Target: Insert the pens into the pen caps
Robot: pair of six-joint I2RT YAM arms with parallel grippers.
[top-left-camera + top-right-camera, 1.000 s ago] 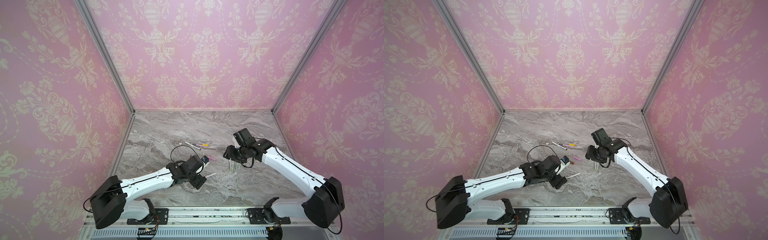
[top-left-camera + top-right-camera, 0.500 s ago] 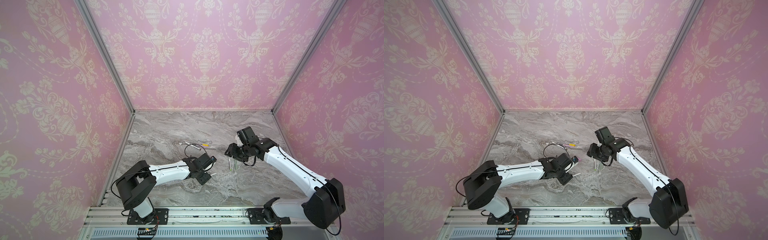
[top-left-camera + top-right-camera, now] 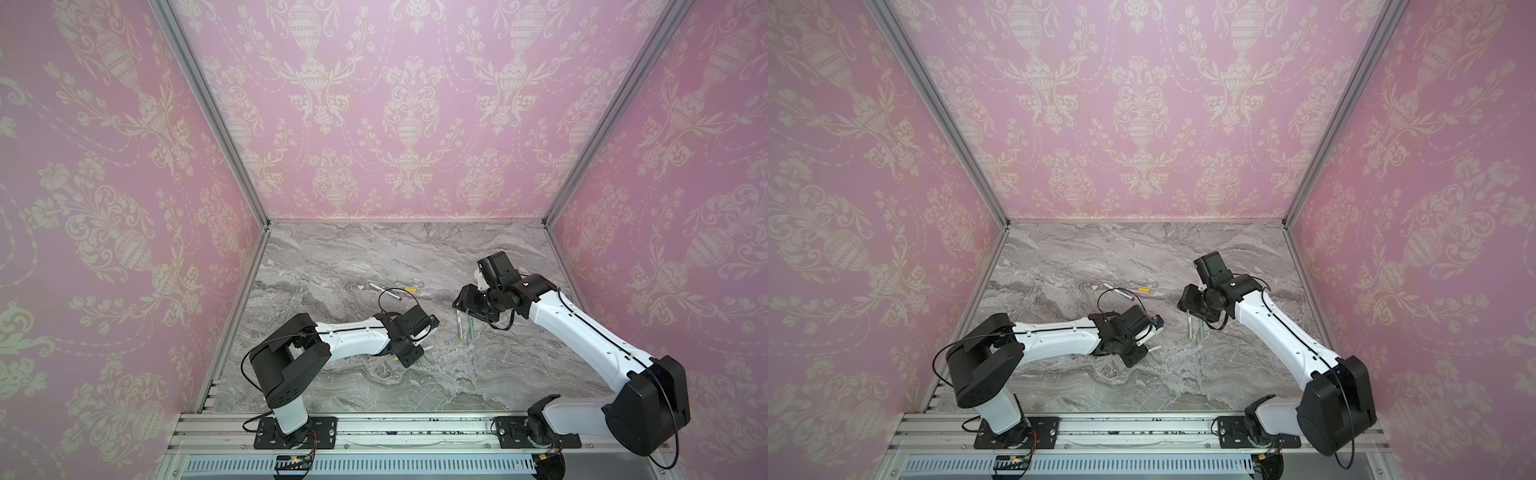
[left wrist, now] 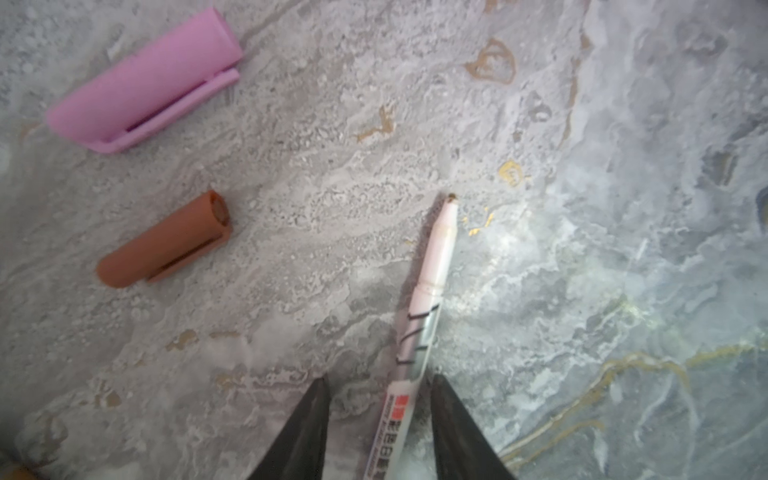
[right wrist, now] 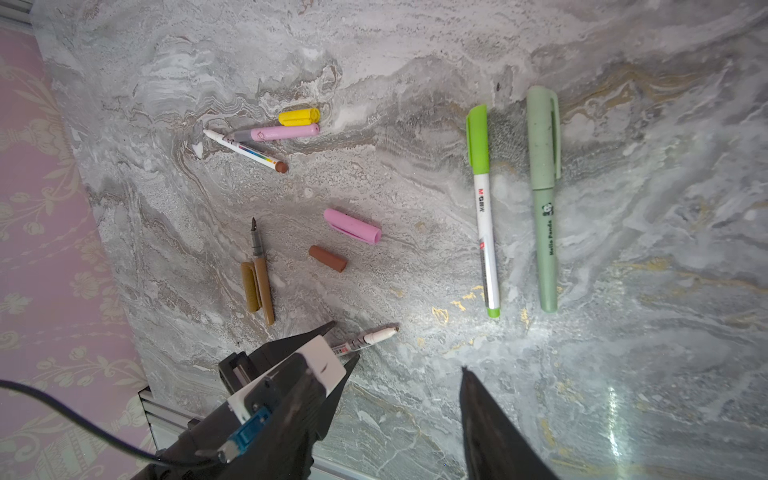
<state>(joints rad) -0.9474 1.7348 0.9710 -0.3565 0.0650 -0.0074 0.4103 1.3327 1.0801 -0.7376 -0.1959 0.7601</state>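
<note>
Fingers [image 4: 305, 432] of the left gripper [image 4: 379, 377] enter the left wrist view as two dark wedges, their bases cut off by the frame edge. They stand apart, one on each side of a white pen [image 4: 432, 266]. A clear gap shows on one side of the barrel and a thin one on the other, and contact is hard to judge. The pen's rear end is hidden. Its tip points out over the marble table [image 4: 623, 208], with a brown cap [image 4: 166, 243] and a pink cap [image 4: 145, 83] lying off to one side.

In the right wrist view the right gripper [image 5: 410, 362] has its fingers [image 5: 490, 428] spread wide, only bare marble between them. One finger covers part of the left gripper, from which the white pen's front sticks out. Beyond lie a tan pen [image 5: 262, 282] right against a tan cap [image 5: 249, 286], a pink pen [image 5: 282, 133] just beside a yellow cap [image 5: 299, 116], and a brown-ended white pen [image 5: 245, 149]. Well apart lie a green-capped white pen [image 5: 484, 216] and a capped sage green pen [image 5: 544, 216].

In both top views the fingers are too small and dark to judge. The right gripper [image 3: 464, 302] hangs over the capped pair.
</note>
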